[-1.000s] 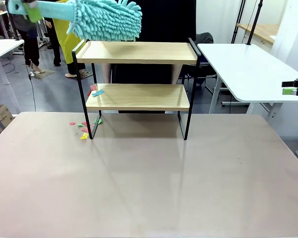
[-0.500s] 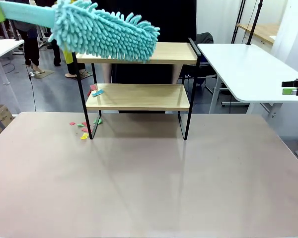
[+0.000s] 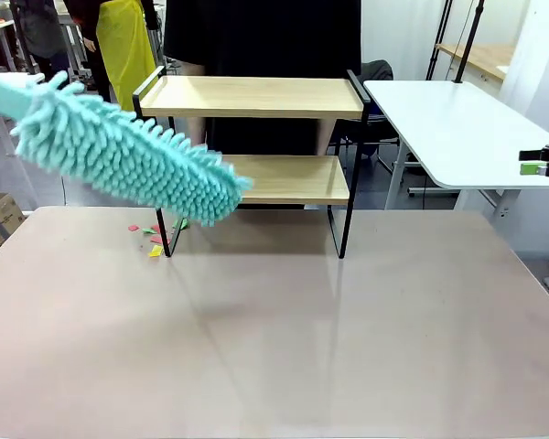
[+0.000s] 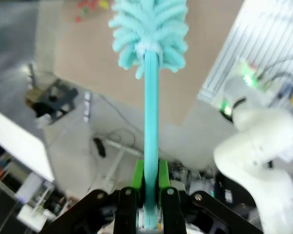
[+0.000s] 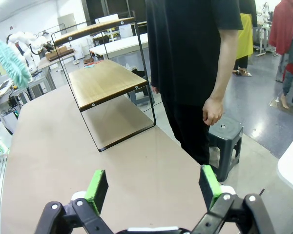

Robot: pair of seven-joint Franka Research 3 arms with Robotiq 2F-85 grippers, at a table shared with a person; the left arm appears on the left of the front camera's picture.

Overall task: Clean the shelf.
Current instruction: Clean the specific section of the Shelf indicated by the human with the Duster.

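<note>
The shelf stands at the table's far side, two light boards in a black frame. A fluffy teal duster slants down from the upper left, and its head covers the left end of the lower board. My left gripper is shut on the duster's teal handle. At the far right, beside a white table, my right gripper hangs open. In the right wrist view that gripper holds nothing, and the shelf stands ahead of it on the left.
Small coloured paper scraps lie on the table by the shelf's front left leg. A person in black stands behind the shelf, near a grey stool. A white side table stands at the right.
The duster has swung down and to the left, from over the top board's left end to in front of the lower board's left end. The right gripper has stayed still.
</note>
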